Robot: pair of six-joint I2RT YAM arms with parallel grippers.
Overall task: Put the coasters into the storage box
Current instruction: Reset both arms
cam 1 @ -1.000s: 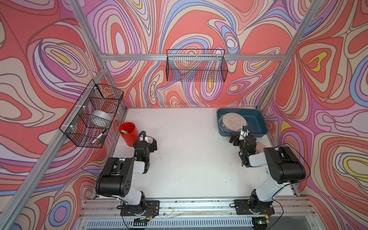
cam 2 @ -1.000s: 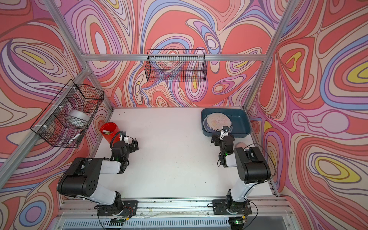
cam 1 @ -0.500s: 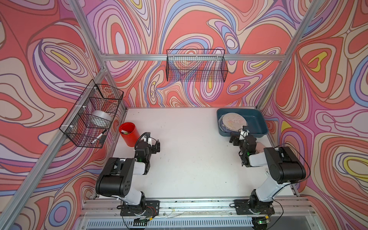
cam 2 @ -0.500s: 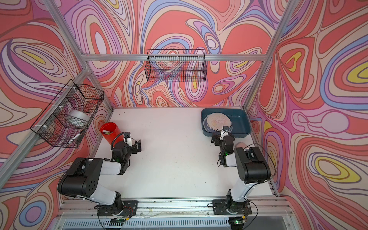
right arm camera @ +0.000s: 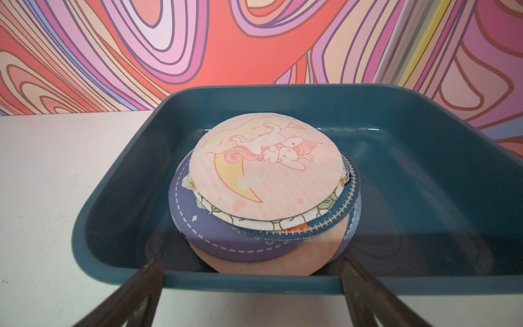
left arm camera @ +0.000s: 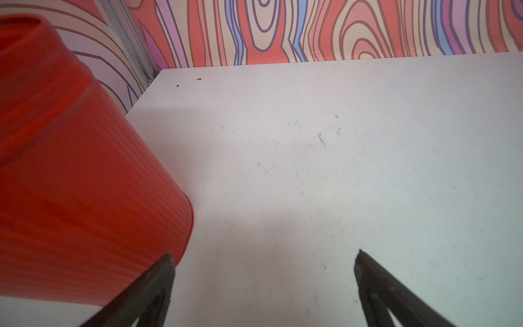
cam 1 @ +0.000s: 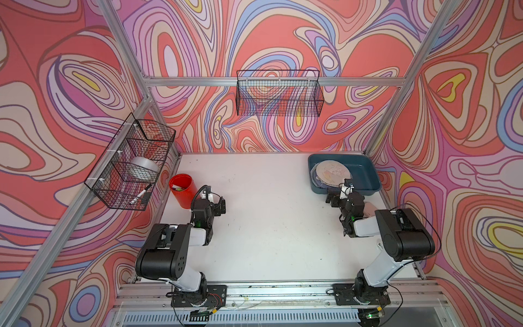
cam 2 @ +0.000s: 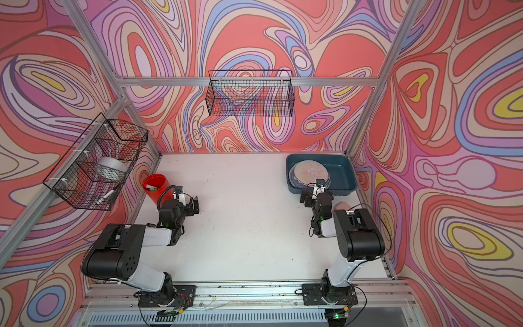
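Storage box (cam 1: 365, 172): dark teal, shallow, with rounded corners and sloping sides; set flat at the far right corner of the table (cam 1: 268, 226), as seen in both top views (cam 2: 343, 170).
Coasters (right arm camera: 264, 172): found stacked inside the box, in its left half; the stack is uneven, with lower discs offset towards the near side.
Top coaster: pale pink with faint stripes, printed with a cartoon unicorn lying on a yellow crescent moon.
Lower coasters: a cream one with green leaf outlines, a blue one edged with ruler ticks, a violet-blue one with a white dashed line near its rim, and a peach one lowest at the near side. A full count cannot be made.
Top views: only the pale upper disc (cam 1: 332, 174) and a bluish rim around it are resolved.
Right gripper (right arm camera: 252, 262): fingers spread wide, nothing held; placed at the near wall of the box. Contact with the rim cannot be told.
Left gripper (left arm camera: 264, 254): fingers spread wide, nothing held; placed low over bare table just to the right of the red cup (left arm camera: 70, 184), well apart from the box.
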